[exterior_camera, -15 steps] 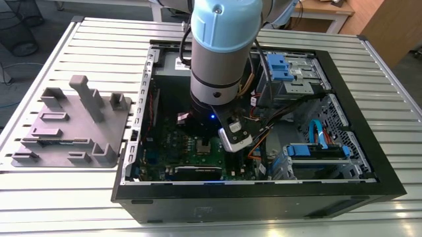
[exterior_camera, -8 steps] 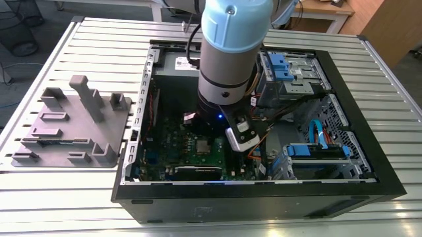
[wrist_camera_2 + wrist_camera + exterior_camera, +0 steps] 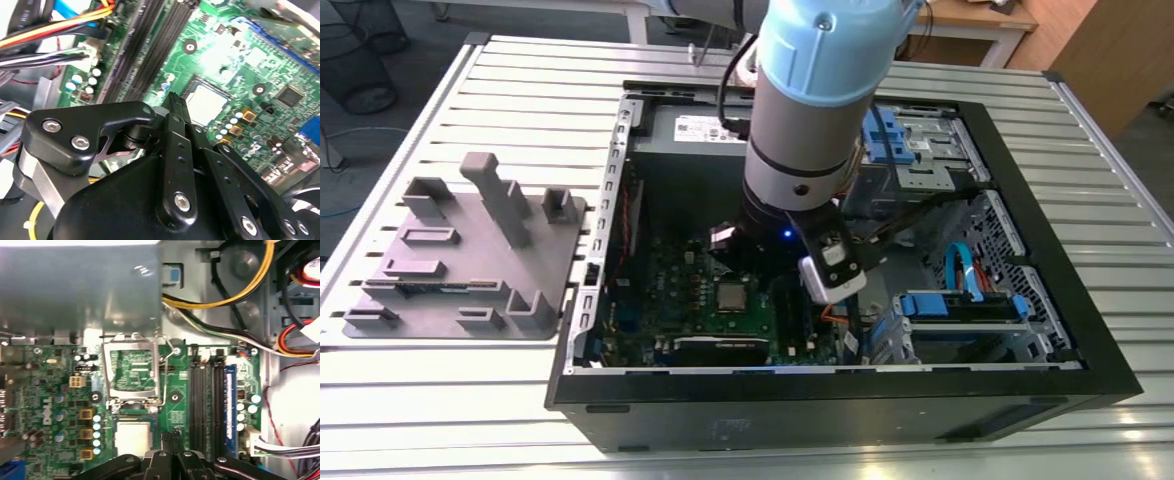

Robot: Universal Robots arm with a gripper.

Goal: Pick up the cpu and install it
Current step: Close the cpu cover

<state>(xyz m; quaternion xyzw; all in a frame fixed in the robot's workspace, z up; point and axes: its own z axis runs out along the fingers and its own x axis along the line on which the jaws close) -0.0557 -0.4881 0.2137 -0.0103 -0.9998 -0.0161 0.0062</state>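
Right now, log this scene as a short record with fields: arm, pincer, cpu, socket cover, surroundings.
arm: the arm reaches down into the open computer case
pincer: the pincer is shut, holds nothing, tips beside the cpu over the green motherboard
cpu: the cpu lies flat on the motherboard, not gripped
socket cover: the socket cover is swung open next to the cpu
surroundings: grey holder tray outside the case, on the exterior view's left

One cpu [image 3: 731, 296], one green motherboard [image 3: 670, 272], one open computer case [image 3: 827, 405], one grey holder plate [image 3: 550, 252], one arm [image 3: 821, 110].
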